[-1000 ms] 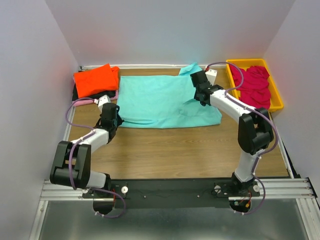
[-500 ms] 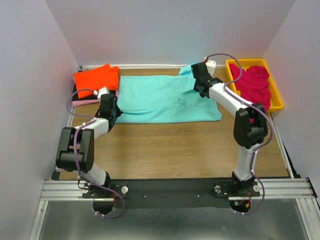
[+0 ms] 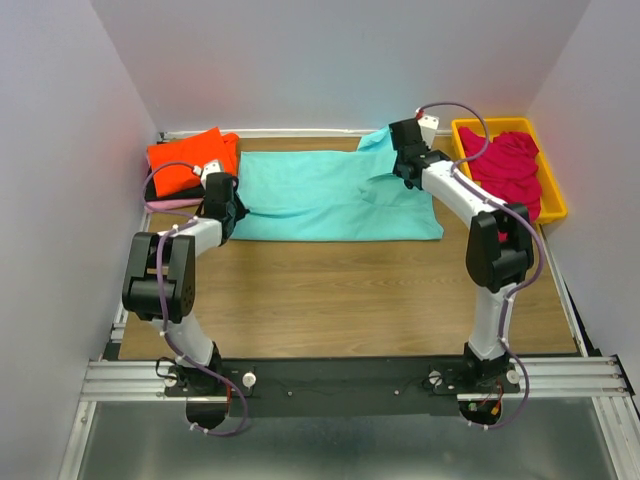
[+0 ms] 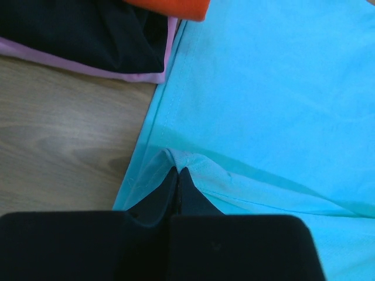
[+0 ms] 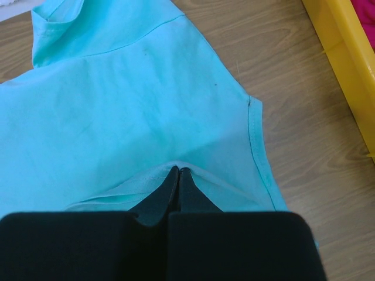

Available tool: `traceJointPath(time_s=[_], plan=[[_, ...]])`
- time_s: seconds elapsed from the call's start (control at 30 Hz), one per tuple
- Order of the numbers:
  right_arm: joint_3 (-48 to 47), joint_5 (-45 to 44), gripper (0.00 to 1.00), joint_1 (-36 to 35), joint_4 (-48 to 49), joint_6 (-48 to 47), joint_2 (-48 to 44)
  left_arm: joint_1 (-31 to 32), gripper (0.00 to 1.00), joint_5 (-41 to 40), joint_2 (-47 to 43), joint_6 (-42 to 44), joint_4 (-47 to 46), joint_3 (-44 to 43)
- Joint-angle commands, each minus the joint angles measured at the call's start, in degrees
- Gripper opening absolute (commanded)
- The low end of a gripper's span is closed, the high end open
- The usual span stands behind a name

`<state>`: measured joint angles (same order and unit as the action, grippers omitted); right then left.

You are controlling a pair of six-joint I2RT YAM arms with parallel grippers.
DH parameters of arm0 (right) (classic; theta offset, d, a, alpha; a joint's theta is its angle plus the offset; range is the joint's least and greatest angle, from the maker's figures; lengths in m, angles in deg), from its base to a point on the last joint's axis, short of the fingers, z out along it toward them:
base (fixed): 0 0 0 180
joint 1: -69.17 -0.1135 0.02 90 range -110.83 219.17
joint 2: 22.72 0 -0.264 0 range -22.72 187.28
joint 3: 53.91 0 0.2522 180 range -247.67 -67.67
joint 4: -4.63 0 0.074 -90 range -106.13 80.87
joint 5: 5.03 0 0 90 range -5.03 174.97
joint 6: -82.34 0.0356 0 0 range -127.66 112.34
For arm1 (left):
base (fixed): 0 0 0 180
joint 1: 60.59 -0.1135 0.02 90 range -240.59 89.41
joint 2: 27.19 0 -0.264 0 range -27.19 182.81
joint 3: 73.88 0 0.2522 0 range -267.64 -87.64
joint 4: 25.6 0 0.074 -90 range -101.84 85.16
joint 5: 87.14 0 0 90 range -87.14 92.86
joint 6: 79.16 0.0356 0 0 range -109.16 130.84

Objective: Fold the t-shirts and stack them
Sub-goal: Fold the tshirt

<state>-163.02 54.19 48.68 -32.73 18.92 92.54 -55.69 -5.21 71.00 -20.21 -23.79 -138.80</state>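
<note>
Top view: turquoise t-shirt [image 3: 330, 195] lies flat across far half of desk [image 3: 350, 290], btwn folded orange-red t-shirt [image 3: 190, 158] at far left & yellow tray [image 3: 556, 192] w/ magenta t-shirts [image 3: 505, 165] at far right. Left hand [image 3: 222, 200] is on its left edge, right hand [image 3: 405, 165] nr its far-right sleeve.

Left wrist: left hand [image 4: 177, 175] fully closed, pinching a ridge of turquoise hem. Black t-shirt [image 4: 88, 35] & pale pink t-shirt [image 4: 88, 67] just beside, far left.

Right wrist: right hand [image 5: 178, 174] fully closed, pinching a turquoise fold nr sleeve; yellow tray at right.
</note>
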Motion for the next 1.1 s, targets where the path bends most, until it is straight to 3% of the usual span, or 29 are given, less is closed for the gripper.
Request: traceJointPath(time_s=[0.0,0.27,0.3,0.33,0.37,0.43,0.5,0.53,0.6,0.8,1.07], plan=[[-2.1,-0.1,0.01,0.5,0.3,-1.2,2.6,-0.9,0.00,-0.5,1.8,1.1,1.7,-2.6],[-3.6,0.6,0.00,1.3,0.3,-1.5,5.1,-1.7,0.02,-0.4,4.9,1.1,3.1,-5.4],[-4.0,0.6,0.01,1.6,0.3,-1.8,5.4,-1.7,0.09,-0.6,4.7,1.2,3.3,-5.8],[-4.2,0.6,0.02,1.7,0.3,-1.9,5.4,-1.8,0.24,-0.7,4.5,1.1,3.4,-6.0],[-5.2,0.6,0.05,2.0,0.3,-2.0,5.4,-1.8,0.52,-0.9,4.2,1.1,3.5,-6.1],[-7.1,0.8,0.29,2.6,0.3,-2.7,5.3,-1.8,0.68,-1.2,2.6,1.1,3.6,-6.7],[-8.2,0.7,0.61,2.8,0.3,-3.3,4.9,-1.7,0.85,-1.4,1.2,1.3,3.7,-6.9],[-8.6,0.1,0.86,2.7,0.3,-3.8,4.6,-1.7,0.86,-1.9,-0.4,1.3,3.7,-6.8],[-8.7,-0.2,0.93,2.7,0.3,-4.3,3.4,-1.2,0.87,-3.6,-3.3,2.0,3.6,-6.2],[-2.8,4.3,0.95,2.7,0.7,-3.6,-1.2,1.3,0.87,-4.7,-8.7,3.6,0.7,-2.4],[12.0,21.7,0.95,2.4,7.1,-2.6,-5.6,7.7,0.87,3.2,-8.4,4.9,-10.1,3.0]])
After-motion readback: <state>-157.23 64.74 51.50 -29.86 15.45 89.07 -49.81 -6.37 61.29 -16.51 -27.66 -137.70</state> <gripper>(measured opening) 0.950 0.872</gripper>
